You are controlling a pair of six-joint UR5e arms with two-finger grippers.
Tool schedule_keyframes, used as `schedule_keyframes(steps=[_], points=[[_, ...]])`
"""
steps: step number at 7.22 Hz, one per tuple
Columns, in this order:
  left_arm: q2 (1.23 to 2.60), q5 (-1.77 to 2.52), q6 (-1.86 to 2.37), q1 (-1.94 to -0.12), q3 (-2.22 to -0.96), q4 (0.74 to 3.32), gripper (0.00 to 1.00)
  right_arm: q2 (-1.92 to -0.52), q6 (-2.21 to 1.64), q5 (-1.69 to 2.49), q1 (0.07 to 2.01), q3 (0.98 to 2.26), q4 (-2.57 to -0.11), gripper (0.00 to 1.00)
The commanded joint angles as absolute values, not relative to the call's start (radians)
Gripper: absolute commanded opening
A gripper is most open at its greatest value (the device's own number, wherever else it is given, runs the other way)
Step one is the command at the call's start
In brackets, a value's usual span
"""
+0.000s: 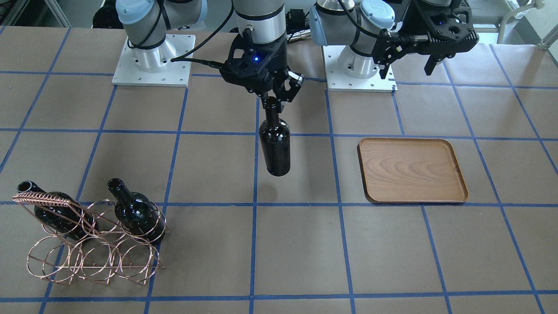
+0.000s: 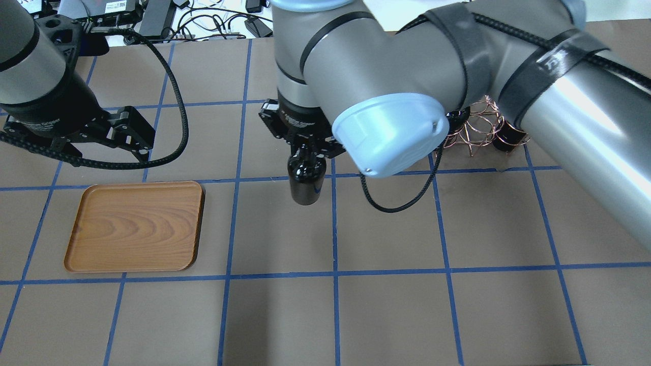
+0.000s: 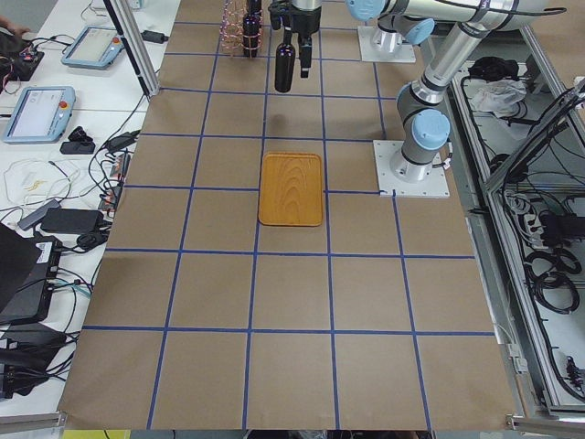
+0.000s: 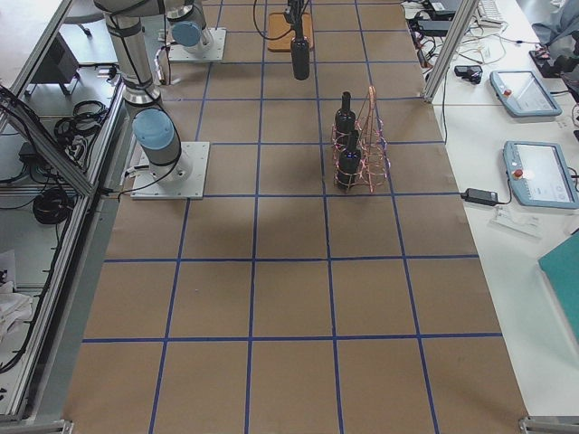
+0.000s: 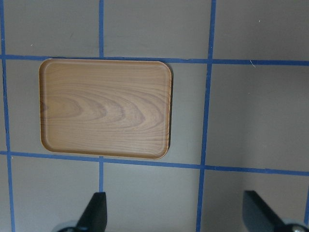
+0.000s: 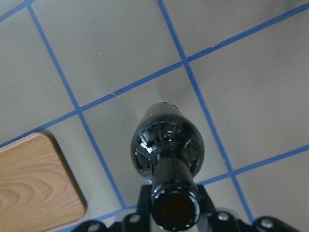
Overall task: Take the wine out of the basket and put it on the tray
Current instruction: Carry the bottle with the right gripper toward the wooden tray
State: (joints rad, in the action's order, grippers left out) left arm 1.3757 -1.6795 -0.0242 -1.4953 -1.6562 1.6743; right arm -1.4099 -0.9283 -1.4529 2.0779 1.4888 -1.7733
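My right gripper (image 1: 273,101) is shut on the neck of a near-black wine bottle (image 1: 274,148). The bottle hangs upright above the table's middle, between basket and tray, and also shows in the overhead view (image 2: 305,185) and the right wrist view (image 6: 166,145). The copper wire basket (image 1: 91,244) holds two more bottles (image 1: 56,211) (image 1: 137,213). The brown wooden tray (image 1: 412,170) lies flat and bare. My left gripper (image 1: 407,67) is open and empty, high over the table near the tray (image 5: 106,108).
Both arm bases (image 1: 152,61) (image 1: 359,65) stand on white plates at the robot's edge. The right arm's elbow (image 2: 391,132) hides part of the basket (image 2: 478,129) in the overhead view. Blue tape lines grid the brown table.
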Motion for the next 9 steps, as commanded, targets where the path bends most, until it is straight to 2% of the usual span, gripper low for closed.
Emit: schedule_keyframes(steps=[1, 4, 6, 7, 8, 9], points=[[1.385, -1.677, -0.025, -1.482, -1.655, 1.66, 1.0, -1.361, -1.026, -1.39, 2.179, 1.506, -1.824, 0.09], [1.388, -1.666, -0.128, -1.379, -1.655, 1.663, 1.0, -1.295, -1.026, -1.346, 2.252, 1.522, -1.835, 0.1], [1.39, -1.666, -0.132, -1.384, -1.654, 1.661, 1.0, -1.31, -1.029, -1.322, 2.256, 1.516, -1.835, 0.16], [1.394, -1.667, -0.133, -1.384, -1.652, 1.661, 1.0, -1.315, -1.016, -1.342, 2.264, 1.516, -1.838, 0.71], [1.399, -1.666, -0.133, -1.384, -1.652, 1.66, 1.0, -1.316, -0.993, -1.367, 2.266, 1.516, -1.836, 1.0], [1.401, -1.655, -0.132, -1.384, -1.652, 1.66, 1.0, -1.324, -0.992, -1.368, 2.266, 1.516, -1.833, 1.0]])
